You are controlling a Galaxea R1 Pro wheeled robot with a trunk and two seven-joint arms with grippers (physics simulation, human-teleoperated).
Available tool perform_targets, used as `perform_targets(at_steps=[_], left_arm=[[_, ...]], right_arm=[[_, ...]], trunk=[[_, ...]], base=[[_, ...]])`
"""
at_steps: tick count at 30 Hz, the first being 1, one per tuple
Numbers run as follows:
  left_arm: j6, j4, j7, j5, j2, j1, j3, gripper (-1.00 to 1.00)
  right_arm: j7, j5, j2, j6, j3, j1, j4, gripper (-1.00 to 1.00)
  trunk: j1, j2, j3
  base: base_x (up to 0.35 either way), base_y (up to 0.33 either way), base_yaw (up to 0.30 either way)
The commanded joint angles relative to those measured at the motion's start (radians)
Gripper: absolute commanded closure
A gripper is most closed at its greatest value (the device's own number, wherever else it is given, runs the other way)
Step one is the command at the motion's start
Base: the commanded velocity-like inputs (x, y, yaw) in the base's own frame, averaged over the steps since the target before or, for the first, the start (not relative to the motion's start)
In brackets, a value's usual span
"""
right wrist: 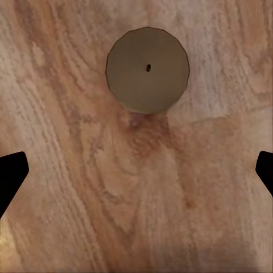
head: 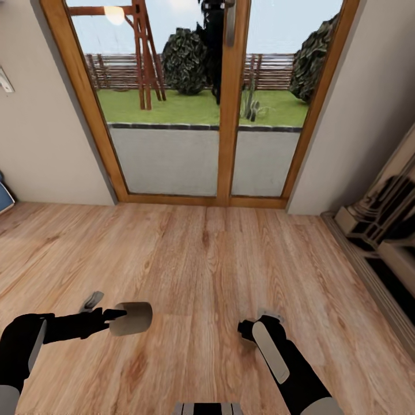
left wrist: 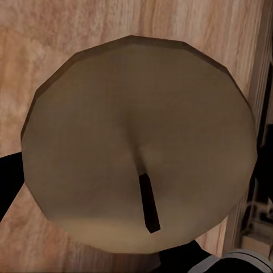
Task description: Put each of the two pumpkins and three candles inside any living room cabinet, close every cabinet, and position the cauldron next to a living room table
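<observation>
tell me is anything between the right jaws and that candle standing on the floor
Nothing visible. In the right wrist view the candle stands upright on bare wood floor, with the right gripper open above it and only floor between. The left gripper already holds another candle.

Wooden floor [head: 207, 259], one candle [right wrist: 147, 69] standing.

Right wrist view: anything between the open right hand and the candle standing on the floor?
Nothing: bare wooden floor separates the right hand from the candle.
</observation>
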Motion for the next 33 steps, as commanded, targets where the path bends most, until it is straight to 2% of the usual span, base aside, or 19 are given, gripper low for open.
perform_targets(at_steps=[1, 6, 11, 15, 17, 19, 29, 31, 33], left_arm=[[0.001, 0.000, 0.000, 0.002, 0.000, 0.000, 0.000, 1.00], [0.001, 0.000, 0.000, 0.002, -0.001, 0.000, -0.001, 1.00], [0.001, 0.000, 0.000, 0.002, 0.001, 0.000, 0.001, 1.00], [0.001, 0.000, 0.000, 0.002, 0.001, 0.000, 0.002, 1.00], [0.002, 0.000, 0.000, 0.002, 0.000, 0.000, 0.001, 1.00], [0.002, 0.000, 0.000, 0.000, -0.010, 0.000, -0.001, 1.00], [0.004, 0.000, 0.000, 0.000, -0.022, 0.000, 0.000, 1.00], [0.004, 0.000, 0.000, 0.000, -0.021, 0.000, 0.000, 1.00], [0.004, 0.000, 0.000, 0.000, -0.020, 0.000, 0.000, 1.00]], right_arm=[[0.006, 0.001, 0.000, -0.002, 0.002, 0.000, 0.001, -1.00], [0.024, 0.011, 0.000, -0.021, 0.014, 0.000, 0.003, -1.00], [0.025, 0.004, 0.000, -0.027, 0.008, 0.000, 0.012, -1.00], [0.025, 0.005, -0.002, -0.027, 0.004, -0.028, 0.068, -1.00], [0.025, 0.005, -0.007, -0.034, 0.002, -0.047, 0.116, -1.00], [0.025, 0.004, -0.010, -0.076, 0.000, -0.067, 0.160, -1.00], [0.029, 0.011, 0.000, -0.132, 0.009, -0.096, 0.227, -1.00], [0.059, 0.013, 0.000, -0.149, 0.009, -0.096, 0.243, -1.00], [0.141, 0.017, 0.000, -0.160, 0.010, -0.097, 0.257, -1.00]], trunk=[[0.000, 0.000, -0.004], [0.003, -0.001, -0.023], [0.005, -0.003, -0.043], [0.007, -0.004, -0.058], [0.007, -0.004, -0.058], [0.007, -0.004, -0.058], [0.007, -0.004, -0.058], [0.007, -0.004, -0.058], [0.007, -0.004, -0.058]], base=[[0.000, 0.000, 0.000], [0.000, 0.000, 0.000], [0.000, 0.000, 0.000], [0.000, 0.000, 0.000], [0.000, 0.000, 0.000], [0.000, 0.000, 0.000], [0.000, 0.000, 0.000], [0.049, 0.000, 0.000], [0.182, 0.000, 0.000]])
